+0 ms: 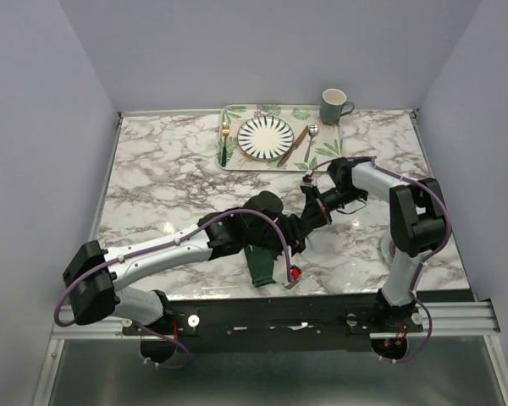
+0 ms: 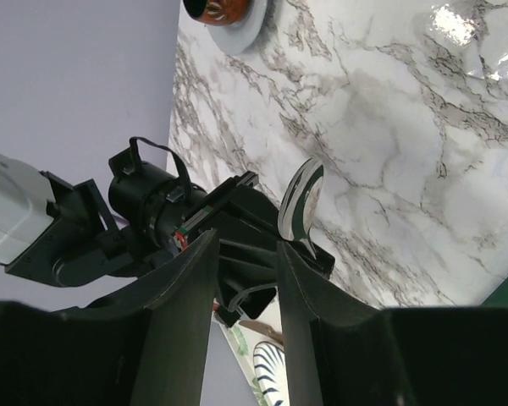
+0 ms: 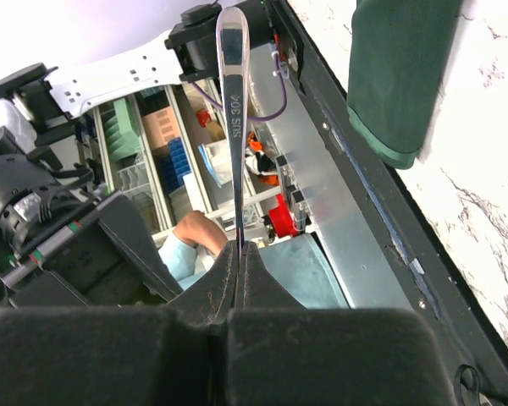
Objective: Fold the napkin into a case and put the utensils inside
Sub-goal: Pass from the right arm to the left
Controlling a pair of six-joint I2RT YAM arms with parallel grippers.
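Silver spoon point(image 3: 234, 127) juts from the clamped right tool point(image 3: 238, 252).

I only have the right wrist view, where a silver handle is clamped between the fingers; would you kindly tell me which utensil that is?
Observer: It is the spoon. The left wrist view shows its bowl sticking out beside the right gripper.
Operator: Thank you. Is the other arm holding anything?
Observer: No. In its own wrist view the left gripper has its jaws apart, with nothing held between them.
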